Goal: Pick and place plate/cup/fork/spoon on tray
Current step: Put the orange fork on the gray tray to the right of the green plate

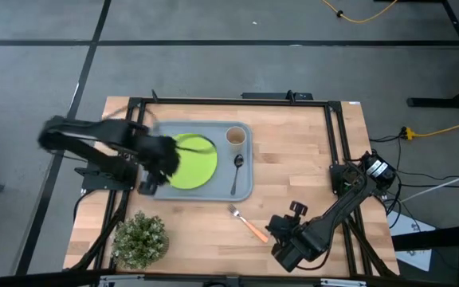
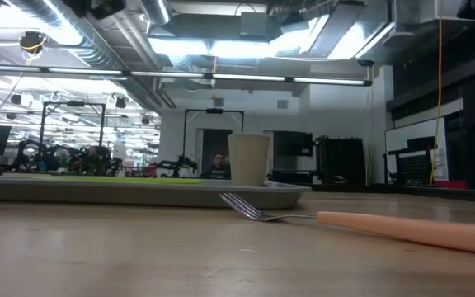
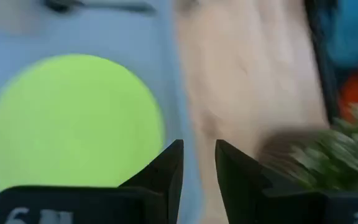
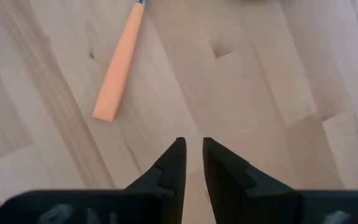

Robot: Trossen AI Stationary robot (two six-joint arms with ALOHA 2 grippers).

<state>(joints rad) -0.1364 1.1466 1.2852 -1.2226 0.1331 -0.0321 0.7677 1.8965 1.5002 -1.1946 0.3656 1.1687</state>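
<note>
With right claw [image 4: 190, 155] nearly clenched and empty beside the fork [image 1: 245, 224] lying ahead on the desk [image 1: 309, 159], best to spread wide, straddle the orange handle [image 4: 119, 65] crosswise, then carry to the tray [image 1: 245, 187].

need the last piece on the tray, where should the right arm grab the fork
By the orange handle of the fork, mid-length, coming straight down with the jaws across its width. It lies flat on the wood in front of the tray; the right gripper is close to the handle's end.
</note>
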